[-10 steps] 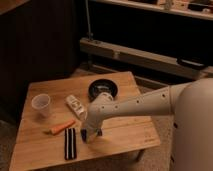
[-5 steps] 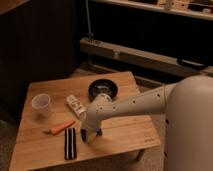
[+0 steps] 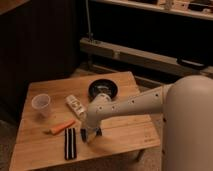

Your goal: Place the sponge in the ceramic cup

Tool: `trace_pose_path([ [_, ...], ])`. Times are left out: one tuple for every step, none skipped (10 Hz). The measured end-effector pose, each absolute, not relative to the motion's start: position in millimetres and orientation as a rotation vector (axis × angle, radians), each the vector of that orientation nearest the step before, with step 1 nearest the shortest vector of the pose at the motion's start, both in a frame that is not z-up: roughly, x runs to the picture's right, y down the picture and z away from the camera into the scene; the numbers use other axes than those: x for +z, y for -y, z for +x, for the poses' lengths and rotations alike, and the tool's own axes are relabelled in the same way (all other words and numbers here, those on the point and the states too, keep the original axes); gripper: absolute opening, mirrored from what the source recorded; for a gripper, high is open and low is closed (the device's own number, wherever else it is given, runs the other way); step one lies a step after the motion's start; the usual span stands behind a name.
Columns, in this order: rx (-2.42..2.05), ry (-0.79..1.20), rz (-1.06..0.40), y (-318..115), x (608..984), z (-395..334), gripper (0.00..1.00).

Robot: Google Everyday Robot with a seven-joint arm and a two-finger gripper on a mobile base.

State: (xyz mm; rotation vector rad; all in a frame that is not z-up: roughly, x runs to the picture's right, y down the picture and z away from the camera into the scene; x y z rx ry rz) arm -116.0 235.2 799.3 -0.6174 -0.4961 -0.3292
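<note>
Pincer point(image 3: 91, 134) sits low, lower centre, part open, beside the sponge point(image 3: 98, 131): probably soft, light; pinch its middle.

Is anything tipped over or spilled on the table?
Nothing is spilled. The ceramic cup stands upright. Only the small white bottle beside the dark bowl seems to lie on its side. The pincer is down at the table, beside the striped black bar. No blue sponge shows.
</note>
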Motion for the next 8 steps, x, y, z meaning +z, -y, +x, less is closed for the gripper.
trace_pose_path([
  [-0.326, 0.498, -0.621, -235.3, 799.9, -116.3, 0.53],
  [-0.325, 0.501, -0.624, -235.3, 799.9, -117.0, 0.53],
  [-0.325, 0.505, -0.627, -235.4, 799.3, -118.1, 0.53],
  [-0.325, 0.507, -0.630, -235.7, 798.8, -118.7, 0.53],
  [-0.325, 0.509, -0.634, -236.0, 798.4, -119.6, 0.53],
  [-0.325, 0.511, -0.637, -236.2, 798.3, -120.8, 0.53],
  [-0.327, 0.513, -0.643, -236.8, 798.6, -122.8, 0.53],
  [-0.329, 0.515, -0.647, -237.3, 799.0, -124.2, 0.53],
])
